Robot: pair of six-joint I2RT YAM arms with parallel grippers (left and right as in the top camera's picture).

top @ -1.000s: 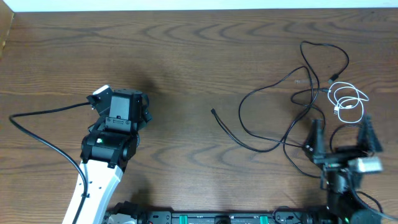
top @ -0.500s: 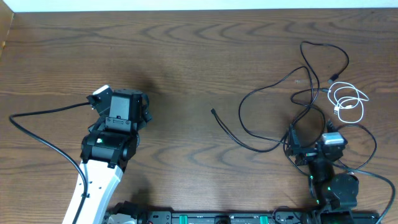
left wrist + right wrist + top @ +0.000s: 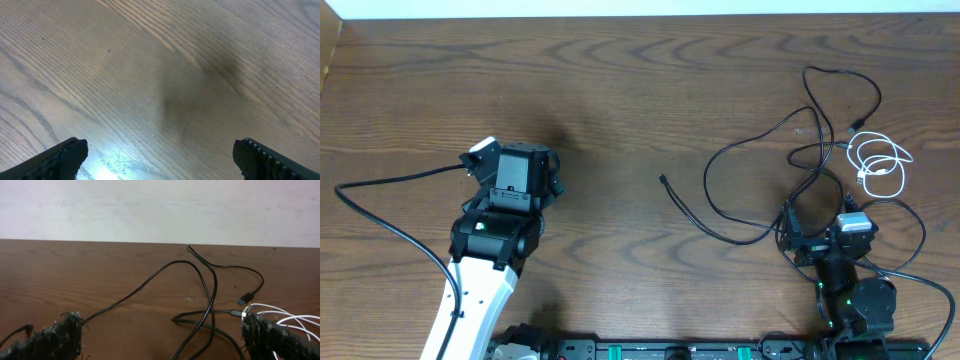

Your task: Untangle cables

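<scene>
The cables lie at the right of the table. Thin black cables [image 3: 790, 150] form tangled loops, with one loose end [image 3: 663, 180] reaching toward the middle. A short white cable [image 3: 880, 165] is coiled at their right. My right gripper [image 3: 165, 340] is low over the table at the near side of the tangle, open wide. Crossed black cables [image 3: 210, 300] lie ahead between its fingers, and the white cable [image 3: 285, 312] is by the right finger. It holds nothing. My left gripper [image 3: 162, 157] is open over bare wood, far left of the cables.
A thick black cord [image 3: 380, 205] runs from the left arm [image 3: 505, 215] toward the table's left edge. The right arm [image 3: 855, 295] is folded near the front edge. A blue-tipped plug [image 3: 245, 301] lies past the crossing. The table's far edge [image 3: 160, 242] meets a white wall.
The right arm has folded down from a second ago. Its spread fingers, then plain from above, now sit low by the tangle. It has been still for half a second. The left arm is unmoved.
</scene>
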